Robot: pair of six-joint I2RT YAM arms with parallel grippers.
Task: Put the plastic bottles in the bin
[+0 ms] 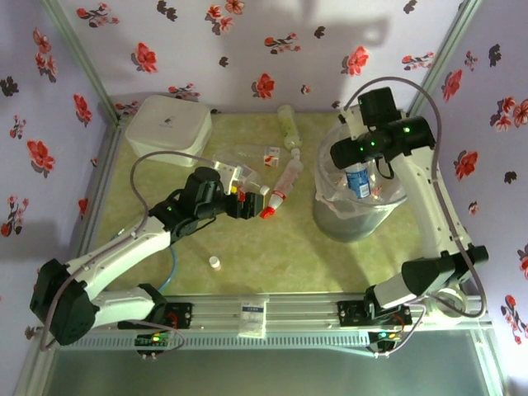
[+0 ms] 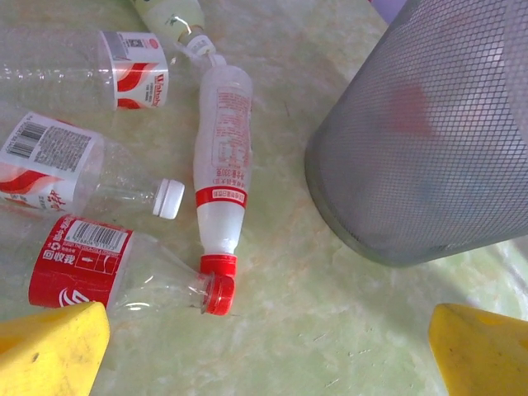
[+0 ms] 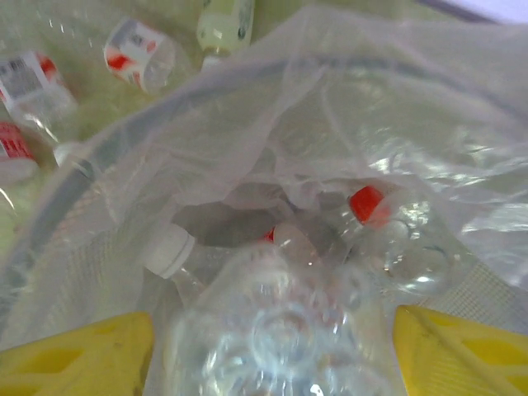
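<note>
Left gripper [image 2: 268,359] splayed wide over crinkled clear plastic bottles [image 2: 221,177], right gripper [image 3: 272,351] above bag-lined mesh bin [image 1: 337,219] at three o'clock, grip unclear

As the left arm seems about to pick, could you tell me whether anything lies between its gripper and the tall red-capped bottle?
Nothing visible does: the open left gripper hangs over the table with the tall red-capped bottle lying just ahead, beside a red-labelled bottle.

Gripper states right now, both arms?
Left gripper: open, holding nothing.
Right gripper: over the bin, bottle between the jaws; cannot tell if gripped or loose.
</note>
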